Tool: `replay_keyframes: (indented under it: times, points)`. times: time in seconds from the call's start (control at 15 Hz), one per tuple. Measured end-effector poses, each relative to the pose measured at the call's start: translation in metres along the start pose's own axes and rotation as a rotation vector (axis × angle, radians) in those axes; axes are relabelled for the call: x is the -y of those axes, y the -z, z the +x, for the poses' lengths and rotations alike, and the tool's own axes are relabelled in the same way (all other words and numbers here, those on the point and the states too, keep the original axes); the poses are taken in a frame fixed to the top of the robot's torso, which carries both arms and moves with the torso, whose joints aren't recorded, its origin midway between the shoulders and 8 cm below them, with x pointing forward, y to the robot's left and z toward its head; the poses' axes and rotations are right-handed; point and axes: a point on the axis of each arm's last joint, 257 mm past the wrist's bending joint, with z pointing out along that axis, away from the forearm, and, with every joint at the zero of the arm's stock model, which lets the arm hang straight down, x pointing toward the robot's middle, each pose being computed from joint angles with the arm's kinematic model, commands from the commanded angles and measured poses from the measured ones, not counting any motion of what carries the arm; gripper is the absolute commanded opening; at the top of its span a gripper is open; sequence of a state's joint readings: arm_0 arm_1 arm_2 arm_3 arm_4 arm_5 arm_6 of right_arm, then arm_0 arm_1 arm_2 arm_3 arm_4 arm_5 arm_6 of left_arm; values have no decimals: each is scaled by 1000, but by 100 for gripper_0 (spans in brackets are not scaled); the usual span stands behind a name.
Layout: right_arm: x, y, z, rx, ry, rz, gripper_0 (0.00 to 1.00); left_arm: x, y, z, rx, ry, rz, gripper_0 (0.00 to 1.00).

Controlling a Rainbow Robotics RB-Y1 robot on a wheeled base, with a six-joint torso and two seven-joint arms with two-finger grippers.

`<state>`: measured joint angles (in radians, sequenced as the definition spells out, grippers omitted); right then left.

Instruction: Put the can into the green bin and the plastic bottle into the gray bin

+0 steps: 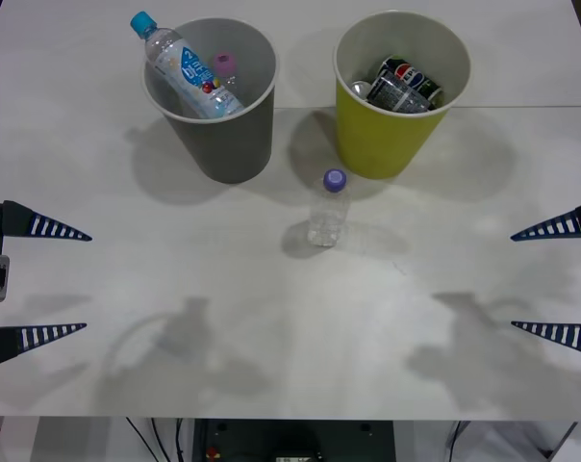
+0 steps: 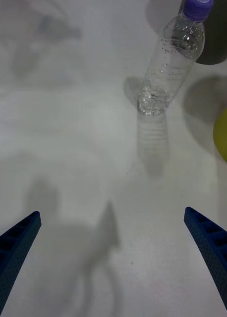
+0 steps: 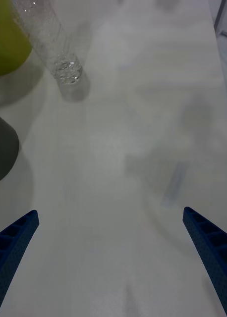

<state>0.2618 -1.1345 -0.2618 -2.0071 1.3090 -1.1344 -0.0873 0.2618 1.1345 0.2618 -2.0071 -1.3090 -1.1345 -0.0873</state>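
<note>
The white desk point(image 1: 127, 385) has a seam across its far part. On it the plastic bottle point(image 1: 328, 209) stands upright, near the gray bin point(image 1: 223, 144) and green bin point(image 1: 387, 144). My left pincer point(image 1: 40, 281) and right pincer point(image 1: 555, 279) are wide, holding nothing.

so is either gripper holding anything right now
Nothing is held: the left gripper and right gripper are open, away from the upright plastic bottle.
</note>
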Motion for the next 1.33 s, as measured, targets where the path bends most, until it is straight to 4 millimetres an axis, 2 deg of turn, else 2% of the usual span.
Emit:
replay_keyframes:
  times: [0.33, 0.53, 1.0, 1.33]
  points:
    - [-8, -4, 1, 6, -14, -22, 100, 0, 0, 0, 0, 0, 0, 100]
    - [-4, -5, 0, 13, -16, -14, 100, 0, 0, 0, 0, 0, 0, 100]
    - [2, -56, 4, 288, -189, -43, 100, 0, 0, 0, 0, 0, 0, 100]
    - [14, -88, 0, 400, -283, -33, 100, 0, 0, 0, 0, 0, 0, 100]
